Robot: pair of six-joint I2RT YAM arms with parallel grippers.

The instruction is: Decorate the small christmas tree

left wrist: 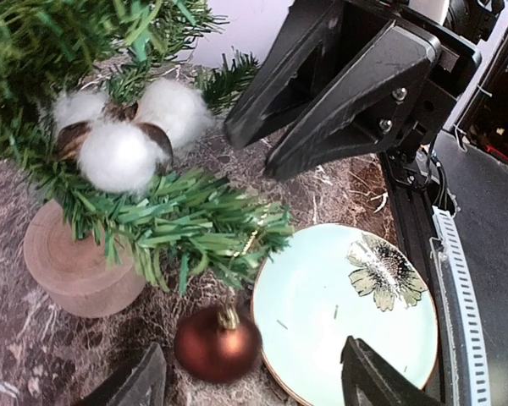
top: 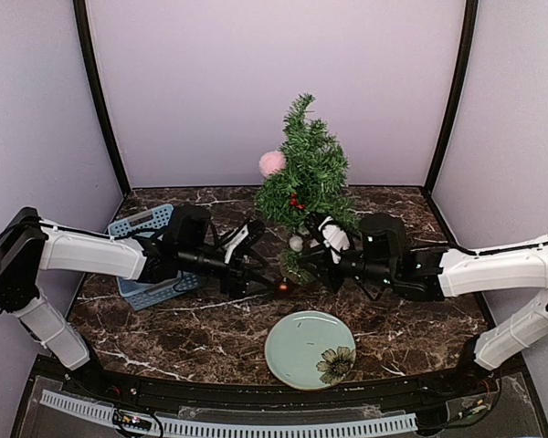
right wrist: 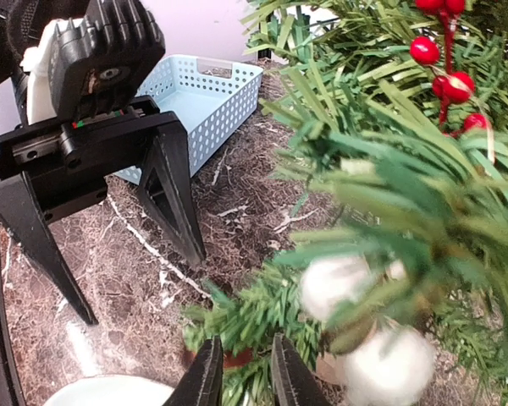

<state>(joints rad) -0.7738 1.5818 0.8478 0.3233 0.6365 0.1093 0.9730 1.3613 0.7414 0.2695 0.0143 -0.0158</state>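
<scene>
The small christmas tree (top: 306, 173) stands mid-table with a pink pompom (top: 272, 162), red berries (top: 297, 201) and white cotton bolls (left wrist: 123, 139) on it. Its wood stump (left wrist: 76, 266) shows in the left wrist view. A brown bauble (left wrist: 218, 342) hangs by a gold cord from a low branch, close above the table. My left gripper (left wrist: 254, 385) is open, its fingers either side of the bauble without touching it. My right gripper (right wrist: 241, 381) is nearly closed on that low branch's needles (right wrist: 262, 313). Both grippers meet at the tree's foot, left (top: 260, 260) and right (top: 306, 265).
A pale green plate with a flower print (top: 310, 349) lies in front of the tree; its rim (left wrist: 267, 338) is right beside the bauble. A light blue basket (top: 151, 255) sits at the left behind my left arm. Walls enclose the table.
</scene>
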